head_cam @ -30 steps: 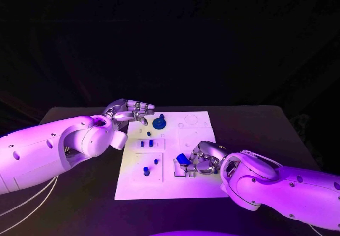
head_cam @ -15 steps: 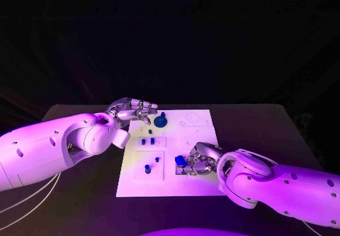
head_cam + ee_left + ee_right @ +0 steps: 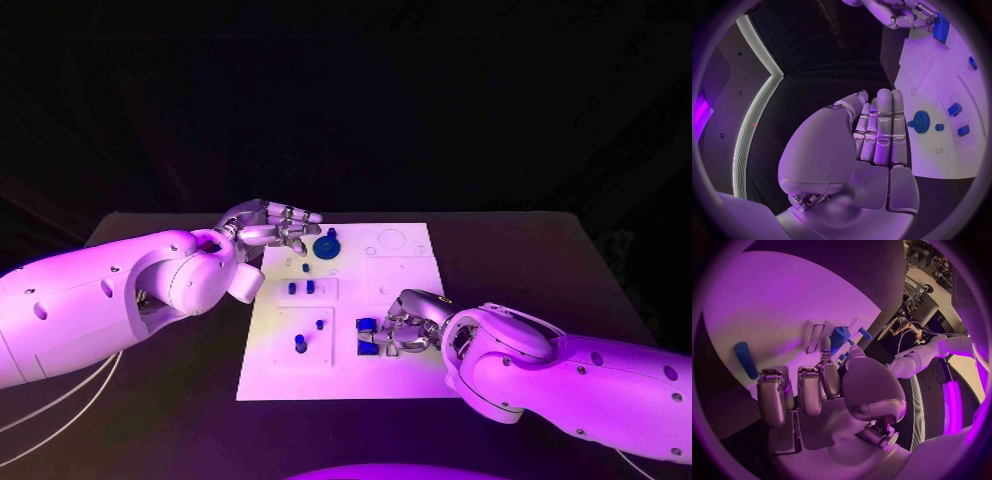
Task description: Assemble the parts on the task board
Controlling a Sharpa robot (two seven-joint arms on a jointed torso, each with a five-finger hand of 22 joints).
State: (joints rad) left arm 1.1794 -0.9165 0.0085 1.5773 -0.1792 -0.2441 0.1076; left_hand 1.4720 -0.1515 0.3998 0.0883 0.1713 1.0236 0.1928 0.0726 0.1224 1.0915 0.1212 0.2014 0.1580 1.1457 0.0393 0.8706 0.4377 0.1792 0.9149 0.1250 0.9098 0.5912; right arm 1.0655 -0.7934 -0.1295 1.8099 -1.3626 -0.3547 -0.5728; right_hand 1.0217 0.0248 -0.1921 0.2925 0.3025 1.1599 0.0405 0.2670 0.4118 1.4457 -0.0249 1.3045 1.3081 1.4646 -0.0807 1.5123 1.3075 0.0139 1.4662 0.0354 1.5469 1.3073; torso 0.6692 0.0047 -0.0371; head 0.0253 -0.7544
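**Right hand pinching a blue part over the board, left hand idle at the far edge**

Right hand (image 3: 408,325) sits over the near-right area of the task board (image 3: 411,275). We see it pinching a blue block part (image 3: 366,326) between thumb and a finger, the other fingers curled beside it. In the right wrist view the same part (image 3: 839,337) sits at the fingertips, right above a rectangular recess in the board.

Left hand (image 3: 268,226) hovers at the board's far-left corner, fingers straight and pressed together in the left wrist view (image 3: 879,130), holding nothing. Just beside it on the board stands the blue gear (image 3: 326,248).

Other parts on the board: two small blue pegs (image 3: 299,288) side by side left of centre, a single peg (image 3: 319,324) nearer us, and another blue peg (image 3: 300,343) at the near-left. Right wrist view also shows a blue cylinder (image 3: 745,360) lying flat on the board, apart from the hand.

The board lies mid-counter (image 3: 144,400).
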